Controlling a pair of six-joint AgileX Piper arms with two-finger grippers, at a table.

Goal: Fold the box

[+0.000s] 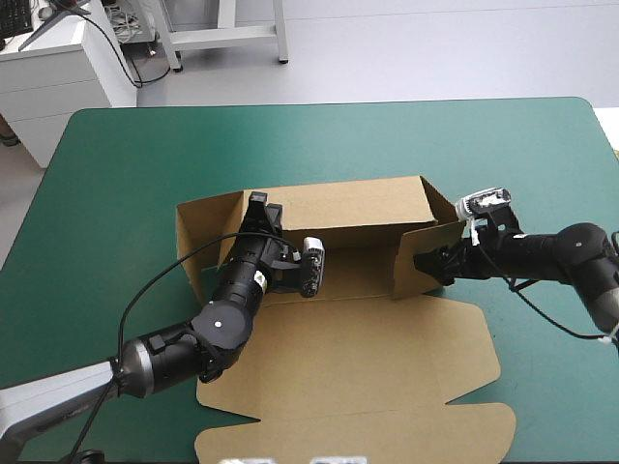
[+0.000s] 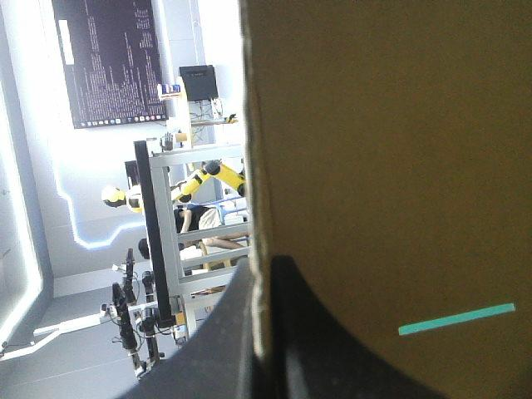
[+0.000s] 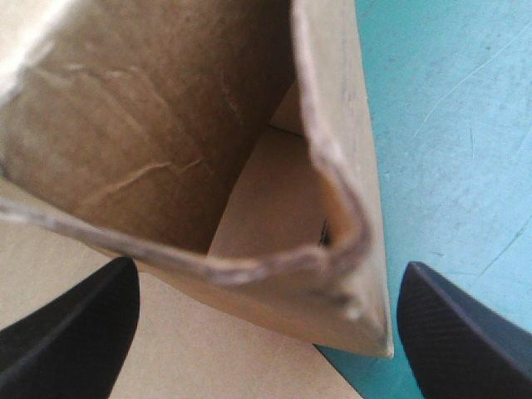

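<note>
The brown box lies mid-table, its back and side walls raised and its lid flat toward the near edge. My left gripper is at the left end of the back wall, shut on the board. In the left wrist view its black fingers pinch the wall's upright edge, and the box fills the area beside it. My right gripper is at the right wall's inward-folded flap. It stands open, and the bent corner of the box sits between its fingers without being pinched.
The teal-green cover shows all round the box, widest toward the far edge and the left side. A narrower strip of cover lies beyond the right wall. The lid's scalloped front edge reaches close to the near table edge.
</note>
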